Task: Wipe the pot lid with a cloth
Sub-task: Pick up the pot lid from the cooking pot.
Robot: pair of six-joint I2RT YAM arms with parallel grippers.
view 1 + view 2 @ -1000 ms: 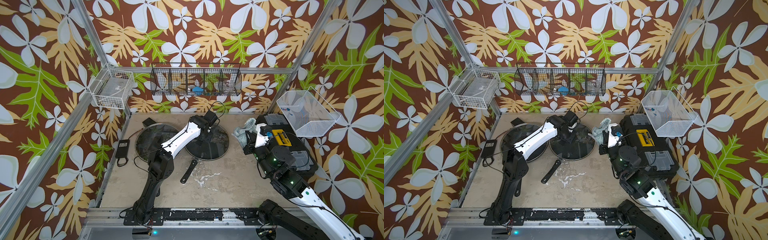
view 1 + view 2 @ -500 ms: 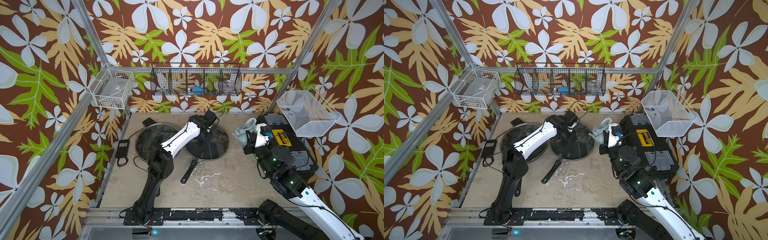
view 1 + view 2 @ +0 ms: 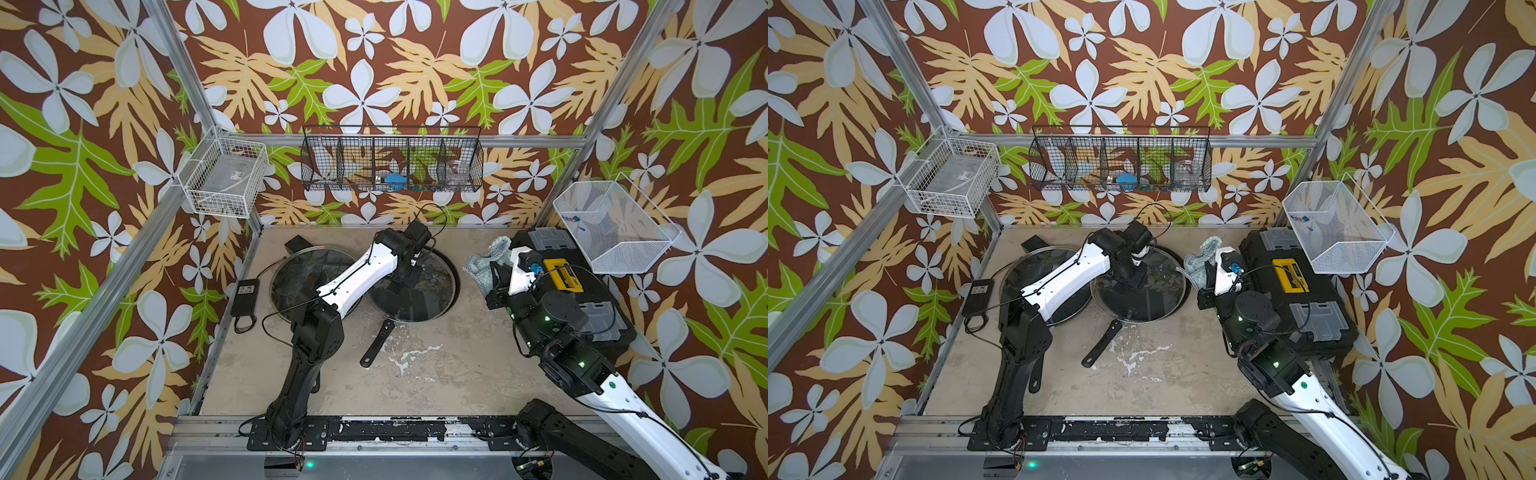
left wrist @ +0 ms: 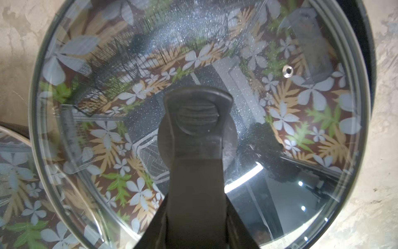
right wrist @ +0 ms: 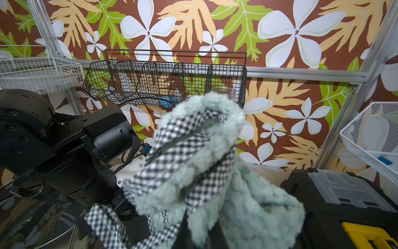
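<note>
The pot lid [image 3: 419, 299] [image 3: 1154, 297] [image 4: 301, 112] is round glass with a metal rim and lies on a dark pan at the middle back of the table. Its black handle [image 4: 198, 120] stands at its centre. My left gripper [image 3: 409, 274] [image 3: 1136, 272] [image 4: 196, 226] reaches down onto it, shut on that handle. The cloth [image 3: 484, 262] [image 3: 1200, 257] [image 5: 215, 172], pale teal and fluffy with a black-and-white checked trim, hangs bunched in the air to the right of the lid. My right gripper [image 3: 496, 276] [image 3: 1208, 276] [image 5: 200, 232] is shut on it.
A second glass lid [image 3: 297, 282] [image 3: 1034, 278] lies left of the pan, under my left arm. The pan's handle [image 3: 376, 345] [image 3: 1100, 345] points toward the front. A black toolbox [image 3: 582, 286] [image 3: 1300, 286] fills the right side. A power adapter [image 3: 245, 295] sits by the left wall.
My left gripper's jaws have closed the last bit onto the lid's handle. My left arm has moved a little to the left, shifting the lid on the pan; my right arm has not moved, and the cloth stays held in the right gripper.
</note>
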